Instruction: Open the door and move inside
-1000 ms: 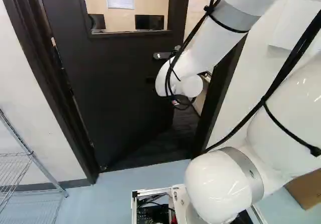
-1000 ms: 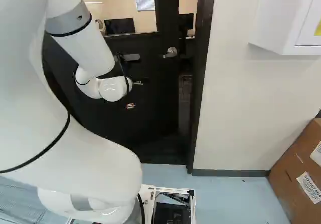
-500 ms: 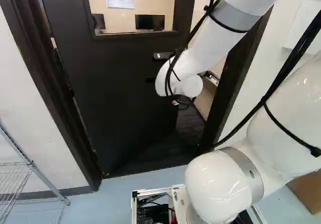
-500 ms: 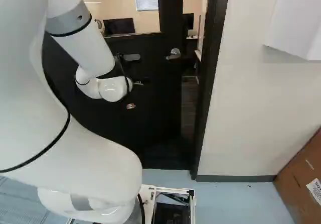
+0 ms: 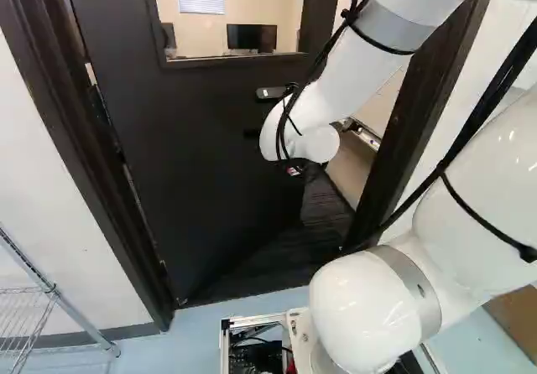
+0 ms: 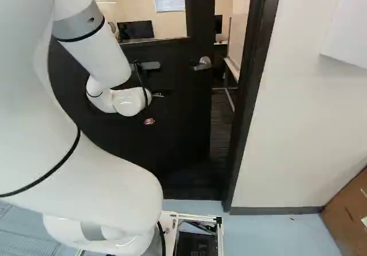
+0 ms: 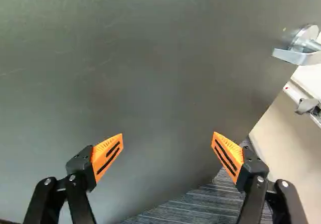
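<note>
The door (image 5: pixel 193 156) stands ajar ahead of the base, swung away into the room beyond — a gap shows between its handle side and the door frame (image 6: pixel 252 84), with dark flooring (image 6: pixel 219 124) inside. The gripper (image 6: pixel 149 121) is before the door's dark face, below the level of the lever handle (image 6: pixel 202 64) and off to one side of it. Its jaws are spread wide — nothing between the orange pads (image 7: pixel 108 155). A wire shelf (image 5: pixel 29 265) stands at the left of the left base view.
</note>
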You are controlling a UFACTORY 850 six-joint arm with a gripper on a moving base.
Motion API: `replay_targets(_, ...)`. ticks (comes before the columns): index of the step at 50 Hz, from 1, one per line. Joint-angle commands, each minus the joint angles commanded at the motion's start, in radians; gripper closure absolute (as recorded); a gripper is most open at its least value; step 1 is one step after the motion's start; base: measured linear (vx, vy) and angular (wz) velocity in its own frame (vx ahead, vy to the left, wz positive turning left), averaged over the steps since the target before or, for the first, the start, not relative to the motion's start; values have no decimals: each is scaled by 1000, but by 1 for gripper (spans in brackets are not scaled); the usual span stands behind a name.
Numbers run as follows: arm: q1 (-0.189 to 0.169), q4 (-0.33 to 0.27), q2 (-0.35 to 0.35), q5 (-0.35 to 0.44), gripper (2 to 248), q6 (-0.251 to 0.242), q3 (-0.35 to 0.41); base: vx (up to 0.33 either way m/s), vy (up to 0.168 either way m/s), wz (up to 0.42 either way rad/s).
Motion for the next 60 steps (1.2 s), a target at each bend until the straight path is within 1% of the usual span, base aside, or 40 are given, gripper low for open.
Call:
replay_targets(9, 0, 0, 0, 0, 3, 0, 0, 72, 56, -8)
replay_targets(27, 0, 7, -1, 0, 3, 0, -1, 0, 1, 2)
replay_targets(60, 25, 140, -81, 0, 3, 0, -76, 0, 0, 0)
